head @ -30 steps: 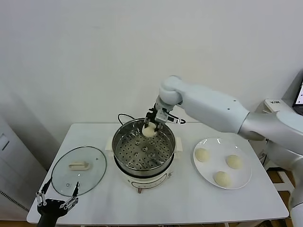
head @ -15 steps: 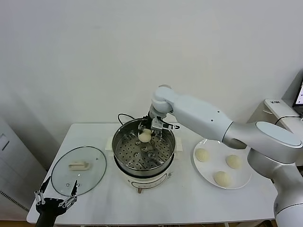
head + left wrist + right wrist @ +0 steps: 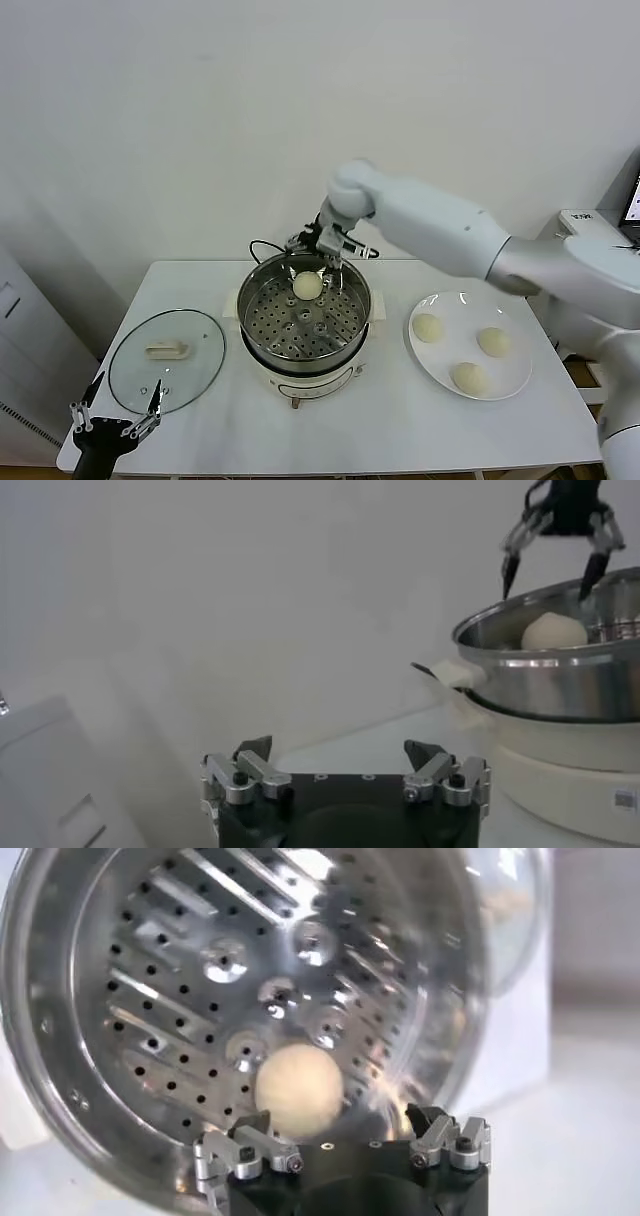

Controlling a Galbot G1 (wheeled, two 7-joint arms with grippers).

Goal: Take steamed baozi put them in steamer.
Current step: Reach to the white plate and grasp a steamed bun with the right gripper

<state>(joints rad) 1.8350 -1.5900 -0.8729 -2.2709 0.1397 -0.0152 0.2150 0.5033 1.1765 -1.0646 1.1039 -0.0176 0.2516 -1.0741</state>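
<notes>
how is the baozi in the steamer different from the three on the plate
The baozi in the steamer lies alone on the perforated steel floor, under the open right gripper. The three baozi on the plate rest on the smooth white plate, spaced apart, no gripper near. All are round, cream-white buns.

A white table [image 3: 400, 440] carries the steamer [image 3: 304, 330] on its cooker base at centre, a glass lid [image 3: 166, 360] at eight o'clock and a white plate [image 3: 515, 385] at four o'clock.
</notes>
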